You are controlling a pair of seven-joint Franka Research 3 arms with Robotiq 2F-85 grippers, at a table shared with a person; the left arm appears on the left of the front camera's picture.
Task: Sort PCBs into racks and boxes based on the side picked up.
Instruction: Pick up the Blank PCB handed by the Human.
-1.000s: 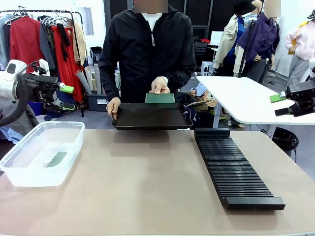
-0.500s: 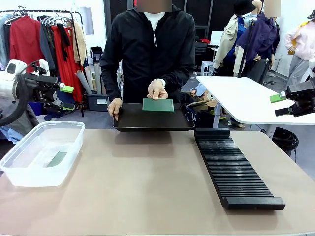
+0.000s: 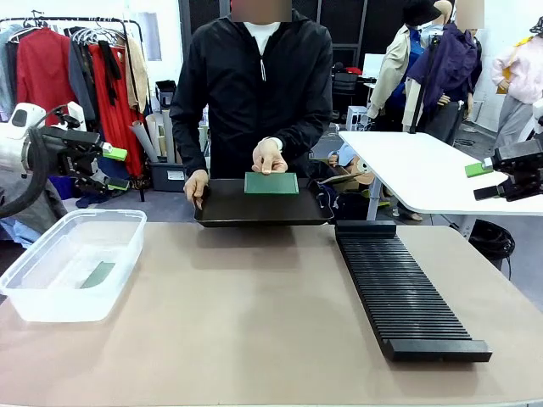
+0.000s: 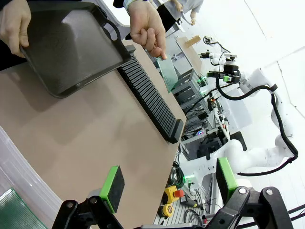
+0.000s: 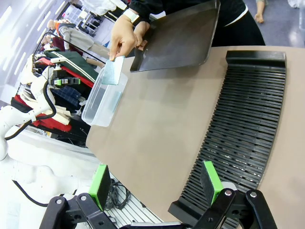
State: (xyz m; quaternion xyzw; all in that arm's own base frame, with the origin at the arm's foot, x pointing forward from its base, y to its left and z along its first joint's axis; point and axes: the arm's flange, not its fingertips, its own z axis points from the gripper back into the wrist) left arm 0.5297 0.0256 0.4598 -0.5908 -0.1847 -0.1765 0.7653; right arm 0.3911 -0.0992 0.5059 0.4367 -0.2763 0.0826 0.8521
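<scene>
At the desk's (image 3: 254,331) 12 o'clock a person's hand (image 3: 269,157) holds a PCB (image 3: 271,183) over a black tray (image 3: 246,209); another PCB (image 3: 98,274) lies in the box (image 3: 53,307) at 9 o'clock. Left fingers (image 3: 114,153) and right fingers (image 3: 478,169) stand spread, empty.

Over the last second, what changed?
The hand lowered its PCB slightly toward the tray and tipped its face toward the camera. The board is still held. The tray, rack, tub with the second PCB, left gripper and right gripper, both open, stayed put.
</scene>
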